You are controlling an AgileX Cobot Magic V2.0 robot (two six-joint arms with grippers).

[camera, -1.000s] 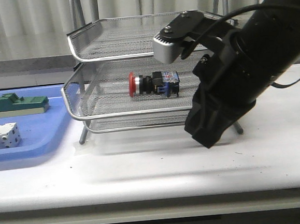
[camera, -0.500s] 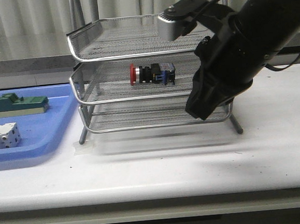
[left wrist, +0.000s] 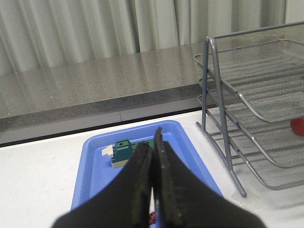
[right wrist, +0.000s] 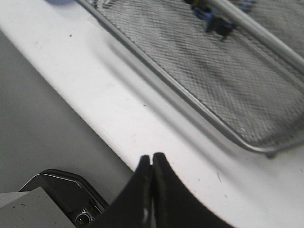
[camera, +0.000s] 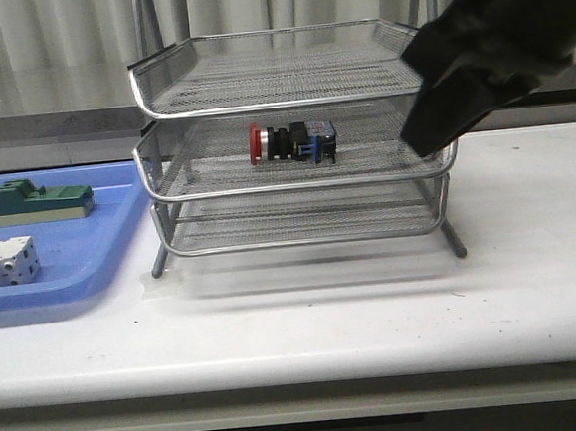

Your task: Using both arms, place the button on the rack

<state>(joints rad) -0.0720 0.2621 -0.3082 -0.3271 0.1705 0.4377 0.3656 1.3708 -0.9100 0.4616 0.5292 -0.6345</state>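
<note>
On the near left, the blue tray (camera: pixel 67 263) holds a white breaker (camera: pixel 4 264) and, behind it, a green-topped block (camera: pixel 35 199). The left gripper (left wrist: pixel 153 152) hangs over that tray with its fingers pressed together, empty. The rack (camera: pixel 296 190) stands mid-table. The button (camera: pixel 292 141) lies on its side on the middle tier: red mushroom cap to the left, then silver collar, black body, and blue rear block to the right. The right gripper (right wrist: pixel 152 164) is pinched closed on nothing, raised at the rack's right end.
</note>
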